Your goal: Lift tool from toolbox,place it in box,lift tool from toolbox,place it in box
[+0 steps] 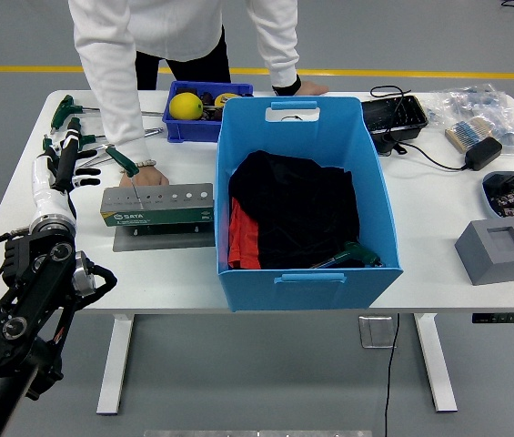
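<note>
Left hand (64,167) | fingers spread, empty | above table (166,269), left of toolbox (158,205)

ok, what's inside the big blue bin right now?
The blue bin holds a black cloth over something red, with a green-handled tool at its front right corner. Whatever lies under the cloth is hidden.

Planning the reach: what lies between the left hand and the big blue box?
In the head view, the grey tool holder with a person's hand resting at it lies between the left hand and the blue box.
</note>
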Controlling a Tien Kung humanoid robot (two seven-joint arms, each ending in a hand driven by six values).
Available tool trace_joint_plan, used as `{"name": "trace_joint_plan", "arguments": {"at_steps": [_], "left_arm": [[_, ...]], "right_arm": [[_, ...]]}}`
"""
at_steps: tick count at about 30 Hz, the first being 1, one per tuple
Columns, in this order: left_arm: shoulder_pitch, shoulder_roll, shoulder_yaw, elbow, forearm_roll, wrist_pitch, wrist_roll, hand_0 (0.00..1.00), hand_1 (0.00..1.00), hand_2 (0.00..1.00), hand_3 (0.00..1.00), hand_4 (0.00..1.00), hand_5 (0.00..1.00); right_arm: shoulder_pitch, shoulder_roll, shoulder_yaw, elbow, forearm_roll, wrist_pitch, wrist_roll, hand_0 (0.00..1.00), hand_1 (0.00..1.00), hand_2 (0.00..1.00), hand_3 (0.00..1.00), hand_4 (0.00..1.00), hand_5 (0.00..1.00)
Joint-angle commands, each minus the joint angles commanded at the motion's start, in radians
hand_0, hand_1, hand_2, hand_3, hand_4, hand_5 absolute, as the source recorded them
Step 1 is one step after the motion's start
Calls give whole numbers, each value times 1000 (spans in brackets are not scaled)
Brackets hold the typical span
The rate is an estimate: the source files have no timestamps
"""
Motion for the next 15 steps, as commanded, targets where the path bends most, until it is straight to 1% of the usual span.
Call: {"name": "trace_joint_plan", "arguments": {"at_steps": [1,6,7,8,12,15], "left_arm": [[5,0,6,4,-52,0,-8,267,334,504,772,670,936],[15,0,11,19,-260,0,-60,267,334,504,772,670,936],[15,0,10,19,-299,0,-63,267,334,504,772,670,936],[17,0,10,19,-344,0,-69,265,334,511,799,669,939],[22,0,20,23,-509,0,-86,265,334,511,799,669,939],[20,0,33,26,-590,0,-86,265,333,512,810,668,934]], "right_arm": [[0,0,2,0,-1,0,0,683,663,728,573,778,696],[0,4,36,0,-32,-4,-5,683,663,728,573,778,696],[0,4,37,0,-32,-4,-5,683,663,728,573,778,696],[0,4,33,0,-30,-4,-5,682,663,729,573,777,695],[0,4,25,0,-25,-3,-5,682,663,729,573,777,695],[-2,5,24,0,-26,-3,-6,682,663,729,573,777,694]]}}
